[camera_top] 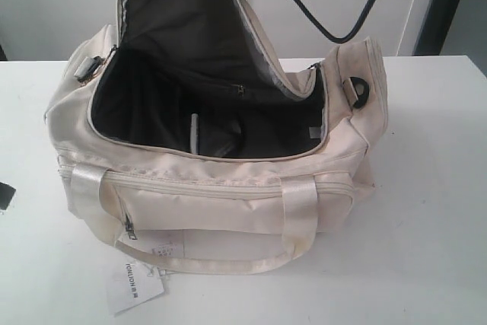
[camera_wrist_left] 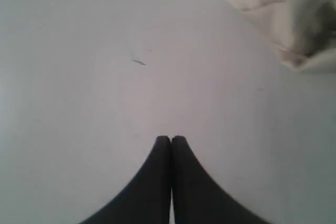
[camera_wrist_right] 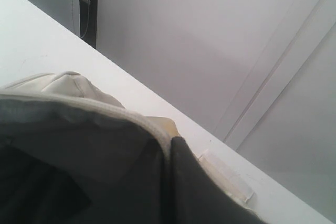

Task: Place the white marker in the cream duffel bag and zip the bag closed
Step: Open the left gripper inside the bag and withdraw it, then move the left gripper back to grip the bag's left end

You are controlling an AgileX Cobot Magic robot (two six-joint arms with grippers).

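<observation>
The cream duffel bag (camera_top: 228, 188) stands on the white table with its top wide open and its dark lining showing. The white marker (camera_top: 194, 133) lies inside, leaning against the lining. My right gripper (camera_wrist_right: 169, 142) is shut on the edge of the bag's lid flap (camera_wrist_right: 105, 111) and holds that flap (camera_top: 190, 28) lifted at the back of the exterior view. My left gripper (camera_wrist_left: 171, 138) is shut with nothing in it, low over bare table, with a corner of the bag (camera_wrist_left: 294, 19) off to one side.
A white paper tag (camera_top: 133, 283) hangs at the bag's front by the shiny handles (camera_top: 300, 222). A black cable (camera_top: 319, 20) droops behind the bag. A dark part (camera_top: 4, 197) shows at the table's left edge.
</observation>
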